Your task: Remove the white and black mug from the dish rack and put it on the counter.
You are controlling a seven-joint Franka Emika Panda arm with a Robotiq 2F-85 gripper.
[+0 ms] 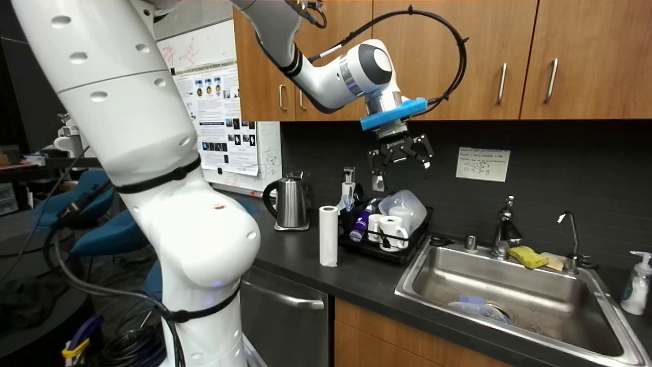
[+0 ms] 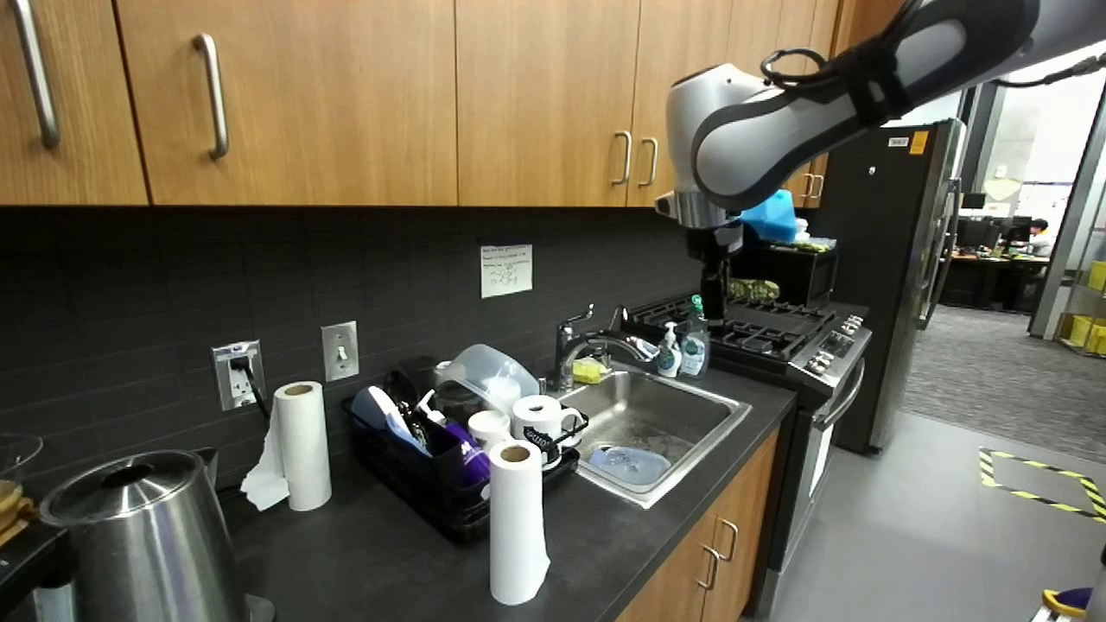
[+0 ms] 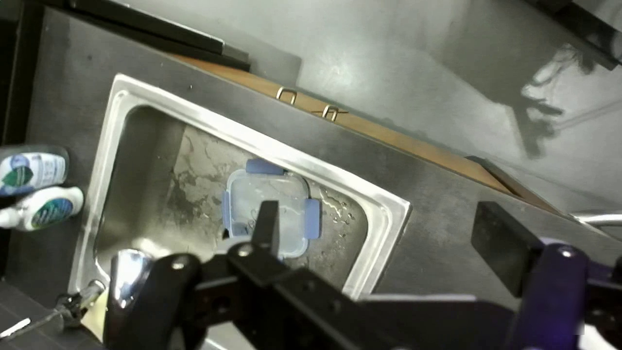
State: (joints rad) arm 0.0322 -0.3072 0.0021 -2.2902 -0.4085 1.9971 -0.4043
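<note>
The white and black mug (image 1: 392, 234) stands in the dish rack (image 1: 371, 248), at its front corner toward the sink, with its loop handle at the side. In an exterior view the mug (image 2: 536, 416) shows a black marking, and its lower part is behind the rack's (image 2: 413, 494) wire. The gripper (image 1: 403, 170) hangs above the rack in the air, fingers spread, nothing between them. It also shows edge-on in an exterior view (image 2: 715, 298). In the wrist view the open gripper (image 3: 384, 233) looks down over the sink edge and counter (image 3: 427, 233); the mug does not show there.
A plain white cup (image 1: 374, 227), a purple bottle (image 1: 360, 224) and a clear container (image 1: 406, 208) crowd the mug. A paper towel roll (image 1: 328, 237) stands before the rack. The sink (image 1: 499, 280) with a lidded container (image 3: 272, 194) lies beside it; a steel kettle (image 1: 291, 204) stands behind. Cabinets (image 1: 438, 66) hang above.
</note>
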